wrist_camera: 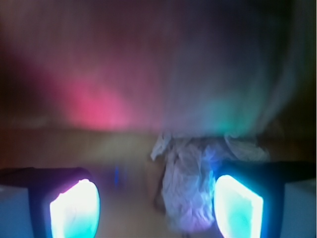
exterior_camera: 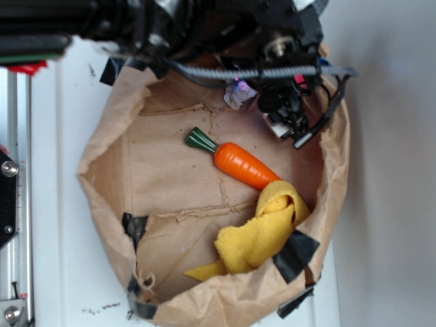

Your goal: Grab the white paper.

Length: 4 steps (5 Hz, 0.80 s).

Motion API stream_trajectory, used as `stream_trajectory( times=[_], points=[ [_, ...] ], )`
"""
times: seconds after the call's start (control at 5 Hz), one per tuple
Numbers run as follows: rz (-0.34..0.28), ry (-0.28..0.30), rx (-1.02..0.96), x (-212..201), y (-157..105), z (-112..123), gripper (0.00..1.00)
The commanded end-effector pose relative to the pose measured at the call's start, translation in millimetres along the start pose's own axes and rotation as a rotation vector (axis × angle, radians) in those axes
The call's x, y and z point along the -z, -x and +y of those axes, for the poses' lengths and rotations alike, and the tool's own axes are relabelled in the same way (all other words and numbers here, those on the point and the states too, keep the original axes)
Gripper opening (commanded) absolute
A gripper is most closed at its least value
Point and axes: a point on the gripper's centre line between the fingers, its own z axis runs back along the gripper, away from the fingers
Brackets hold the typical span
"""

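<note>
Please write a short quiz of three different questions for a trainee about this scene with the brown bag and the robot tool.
1. True or false: the orange carrot lies inside the brown paper bag.
2. Multiple choice: in the wrist view, where is the white paper? A) between the two glowing pads, nearer the right pad; B) outside the left pad; C) not visible.
3. Short answer: what colour is the cloth that touches the carrot tip?

Key
1. True.
2. A. The tool is open, and no grip is made yet.
3. Yellow.
</note>
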Motion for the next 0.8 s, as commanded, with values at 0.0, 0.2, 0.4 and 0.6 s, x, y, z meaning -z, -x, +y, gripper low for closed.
stream_trajectory(
  times=[0.0,0.2,0.4,0.6],
  points=[
    [-0.112,0.018,0.018,-41.9,-4.5,23.4,1.00],
    [-0.154,-0.009,0.024,-36.2,6.5,33.7,1.00],
    [-0.190,-0.041,0.030,-27.5,15.9,44.6,1.00],
    [-0.198,0.006,0.006,-28.9,17.5,49.4,1.00]
  ],
)
